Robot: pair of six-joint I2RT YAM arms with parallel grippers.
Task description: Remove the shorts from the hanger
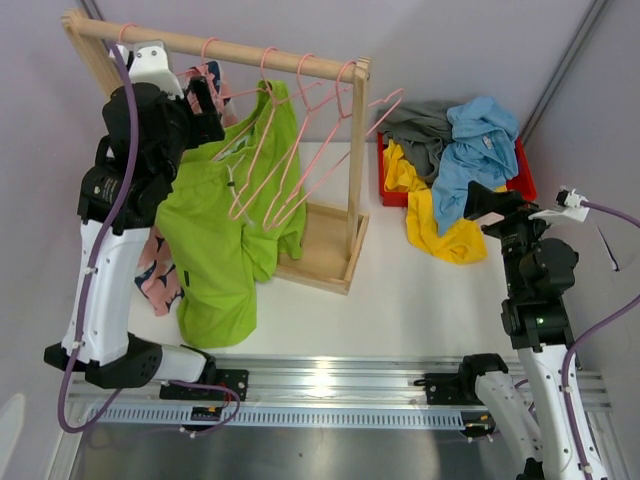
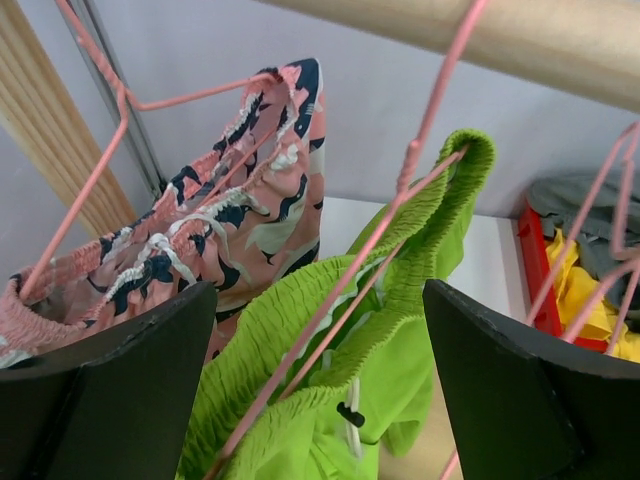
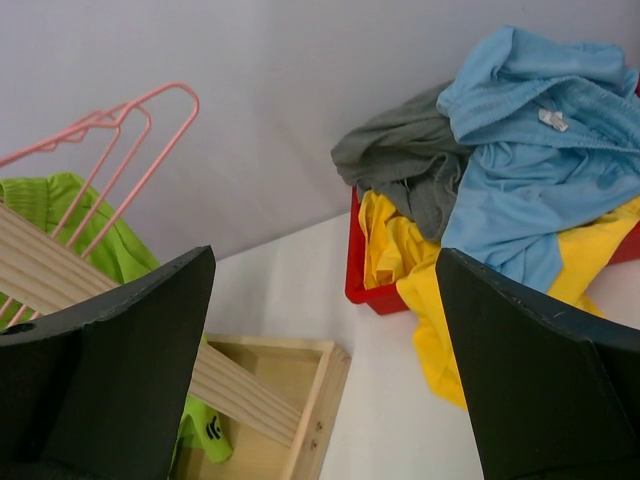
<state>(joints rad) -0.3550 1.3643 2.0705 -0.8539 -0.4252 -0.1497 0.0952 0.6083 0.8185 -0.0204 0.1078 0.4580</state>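
Left tool (image 2: 320, 290) gapes empty before the lime green shorts (image 2: 440, 230) on their pink hanger (image 2: 408, 165) — seemingly lined up to tug them free — while the right tool (image 3: 325, 260) hovers open, empty, near the red bin (image 3: 360, 272).

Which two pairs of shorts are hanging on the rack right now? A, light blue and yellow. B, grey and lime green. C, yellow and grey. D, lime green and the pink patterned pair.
D: the lime green shorts and the pink patterned shorts hang under the wooden rail, while the grey shorts, light blue shorts and yellow shorts lie piled at the red bin.
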